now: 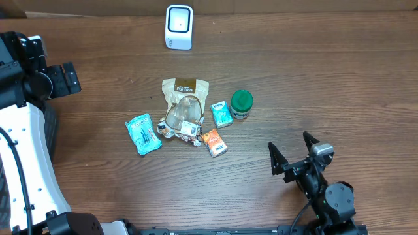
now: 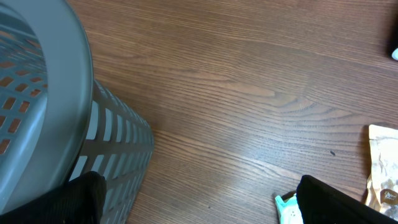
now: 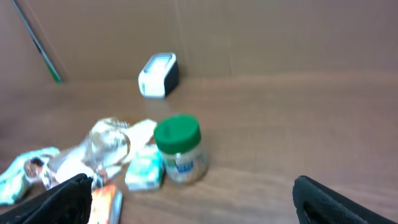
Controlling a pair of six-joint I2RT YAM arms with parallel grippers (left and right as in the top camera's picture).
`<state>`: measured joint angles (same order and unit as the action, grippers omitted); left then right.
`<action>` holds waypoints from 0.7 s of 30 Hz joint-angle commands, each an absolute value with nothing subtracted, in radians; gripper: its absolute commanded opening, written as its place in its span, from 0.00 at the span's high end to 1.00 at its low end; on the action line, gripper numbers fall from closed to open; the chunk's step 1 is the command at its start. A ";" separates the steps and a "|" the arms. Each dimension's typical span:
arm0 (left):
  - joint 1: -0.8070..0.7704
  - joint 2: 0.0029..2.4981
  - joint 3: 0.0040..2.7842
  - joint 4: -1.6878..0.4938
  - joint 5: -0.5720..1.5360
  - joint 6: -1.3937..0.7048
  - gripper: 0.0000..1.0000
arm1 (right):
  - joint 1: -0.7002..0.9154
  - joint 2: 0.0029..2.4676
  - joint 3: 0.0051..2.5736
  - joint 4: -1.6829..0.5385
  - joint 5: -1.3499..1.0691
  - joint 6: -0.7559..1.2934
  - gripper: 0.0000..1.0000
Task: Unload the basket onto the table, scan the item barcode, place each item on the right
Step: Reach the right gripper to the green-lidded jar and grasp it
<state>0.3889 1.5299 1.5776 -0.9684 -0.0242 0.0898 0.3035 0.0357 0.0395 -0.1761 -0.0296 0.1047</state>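
The right arm sits low at the bottom right of the overhead frame, its black wrist held well above the table. The right gripper point(image 1: 294, 151) points up-frame toward the middle. Its two tapered black fingers are spread as wide as they go, with nothing between them.

The left arm lies along the left edge, with dark blocky links at the upper left. The left gripper point(image 2: 199, 205) shows best in its own wrist view. There the fingertips sit at the two bottom corners, fully splayed and holding nothing, over bare wood. Beside them, at the left of that frame, is a grey plastic basket with slotted walls and a smooth rounded rim point(image 2: 74, 81).

The goods lie in a loose cluster at the centre of the overhead frame, well apart from both grippers:
- a crinkled beige pouch with a clear window point(image 1: 185, 98);
- a glossy teal snack packet point(image 1: 144, 134) to the pouch's lower left;
- a small teal carton point(image 1: 221, 113) to the pouch's right;
- a squat jar with a green screw lid point(image 1: 241, 103) just beside the carton;
- a small orange packet point(image 1: 213, 141) below the carton.

(The print on them is too small to make out any barcode.)

The white rounded scanner with a dark-framed face point(image 1: 179, 26) stands upright at the top centre, apart from the cluster. Everything rests on a dark brown table with a fine wood grain point(image 1: 339, 78).
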 commanded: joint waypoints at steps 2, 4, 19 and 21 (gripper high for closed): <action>0.399 1.531 1.572 -0.968 -0.033 0.116 0.00 | 0.305 0.132 0.231 -0.268 -0.054 0.107 0.00; 0.399 1.531 1.572 -0.968 -0.033 0.116 0.00 | 0.306 0.202 0.326 -0.324 -0.055 0.107 0.00; 0.399 1.531 1.572 -0.968 -0.033 0.116 0.00 | 0.306 1.025 1.249 -0.929 -0.073 0.103 0.00; 0.399 1.531 1.572 -0.968 -0.033 0.116 0.00 | 0.306 1.132 1.377 -1.028 -0.073 0.103 0.00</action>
